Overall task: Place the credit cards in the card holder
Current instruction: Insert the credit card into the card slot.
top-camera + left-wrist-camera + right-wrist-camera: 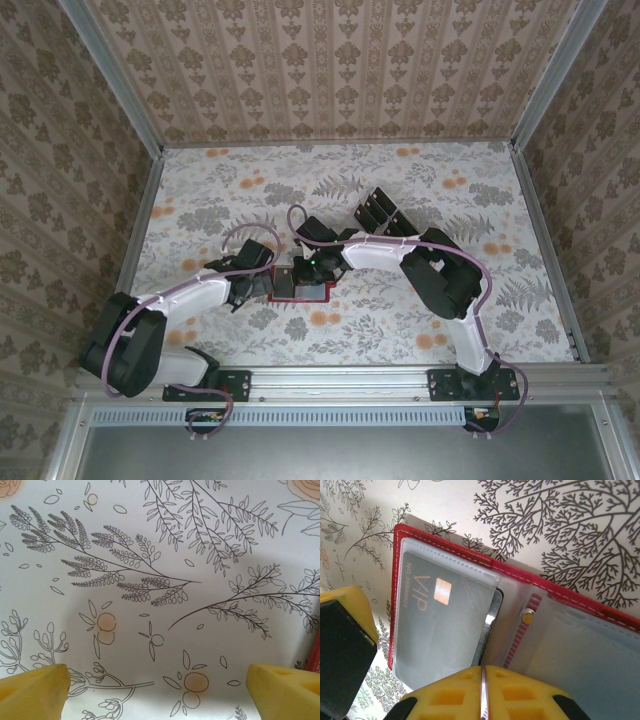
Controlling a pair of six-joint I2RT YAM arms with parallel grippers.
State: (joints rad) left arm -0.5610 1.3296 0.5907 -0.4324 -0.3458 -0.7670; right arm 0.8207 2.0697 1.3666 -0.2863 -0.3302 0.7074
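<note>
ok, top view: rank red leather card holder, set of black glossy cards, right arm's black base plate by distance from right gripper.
1. red leather card holder, directly under the right gripper, which holds no card.
2. set of black glossy cards, farther back, right.
3. right arm's black base plate, near table edge.

A robot test cell, this one, a lab rig and no home: damask-papered panels [330, 70] box in a floral-printed table [400, 340], bare aluminium posts [553, 75] climb the corners, and the left arm [190, 298] and right arm [440, 280] sit bolted to a metal rail [340, 383].
</note>
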